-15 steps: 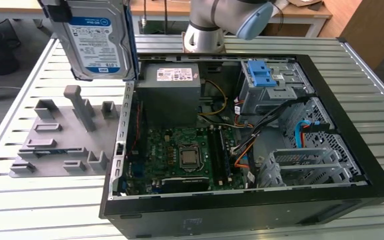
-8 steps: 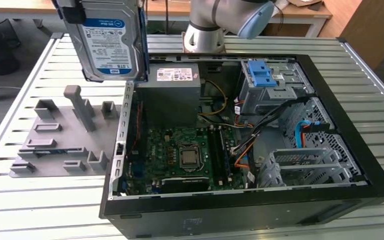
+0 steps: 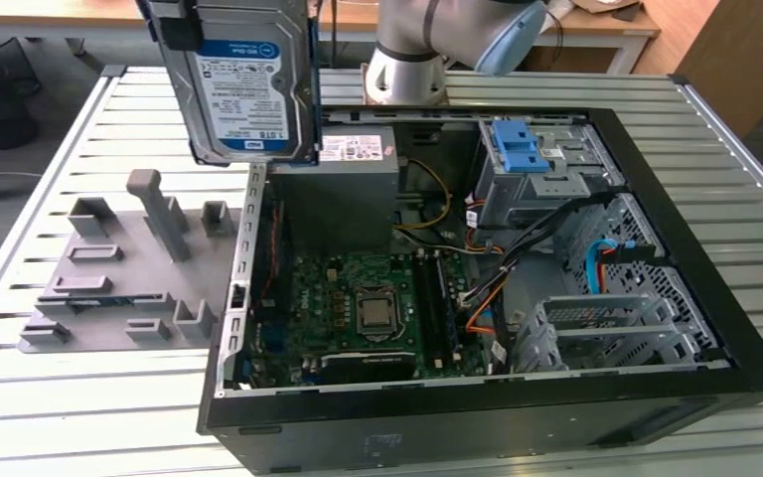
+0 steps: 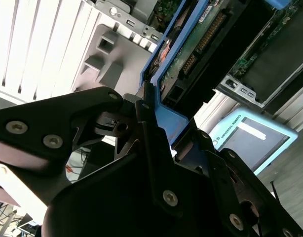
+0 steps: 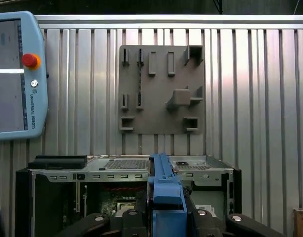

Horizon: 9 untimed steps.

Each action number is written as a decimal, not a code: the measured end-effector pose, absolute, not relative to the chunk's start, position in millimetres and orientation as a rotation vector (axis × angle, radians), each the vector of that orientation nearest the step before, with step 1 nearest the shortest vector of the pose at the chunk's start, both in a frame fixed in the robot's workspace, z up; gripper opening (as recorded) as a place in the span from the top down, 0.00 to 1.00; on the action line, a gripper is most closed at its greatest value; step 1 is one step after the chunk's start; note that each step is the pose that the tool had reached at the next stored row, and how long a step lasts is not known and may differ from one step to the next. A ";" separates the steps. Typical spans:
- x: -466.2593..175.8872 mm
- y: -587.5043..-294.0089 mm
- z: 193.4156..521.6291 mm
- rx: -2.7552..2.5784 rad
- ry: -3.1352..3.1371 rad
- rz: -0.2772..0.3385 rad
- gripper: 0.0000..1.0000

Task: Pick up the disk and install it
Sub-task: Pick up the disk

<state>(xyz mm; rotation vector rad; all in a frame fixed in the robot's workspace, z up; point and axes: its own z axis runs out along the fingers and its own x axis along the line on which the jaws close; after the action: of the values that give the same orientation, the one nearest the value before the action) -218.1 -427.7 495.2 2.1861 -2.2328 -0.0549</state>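
Observation:
The disk (image 3: pixel 255 89), a silver-grey drive with a white-and-blue label in a blue carrier frame, hangs upright in the air. In the exterior view it is above the left wall of the open computer case (image 3: pixel 699 258). My gripper (image 4: pixel 149 113) is shut on the carrier's blue edge (image 5: pixel 166 190), with a black finger (image 5: pixel 201 217) on each side in both wrist views. The disk's green circuit-board side (image 4: pixel 201 44) faces the second wrist camera. The grey metal drive bay (image 3: pixel 540 184) with its blue latch piece (image 3: pixel 521 149) sits at the case's far right corner, well away from the disk.
A grey fixture plate (image 3: pixel 116 278) with upright pegs lies on the slatted metal table, on the exterior view's left of the case. A teach pendant (image 5: pixel 16 74) lies on the table. The arm's base (image 3: pixel 408 60) stands behind the case. Motherboard and cables lie inside.

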 end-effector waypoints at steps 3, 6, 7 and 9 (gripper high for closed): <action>-209.0 -429.2 495.1 2.185 -2.232 -0.056 0.64; -199.6 -430.7 495.2 2.185 -2.231 -0.058 0.64; -196.6 -431.2 495.2 2.184 -2.231 -0.058 0.64; -190.7 -432.1 495.2 2.184 -2.231 -0.060 0.64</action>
<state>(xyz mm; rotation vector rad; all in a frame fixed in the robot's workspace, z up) -190.7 -432.1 495.2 2.1837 -2.2306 -0.0596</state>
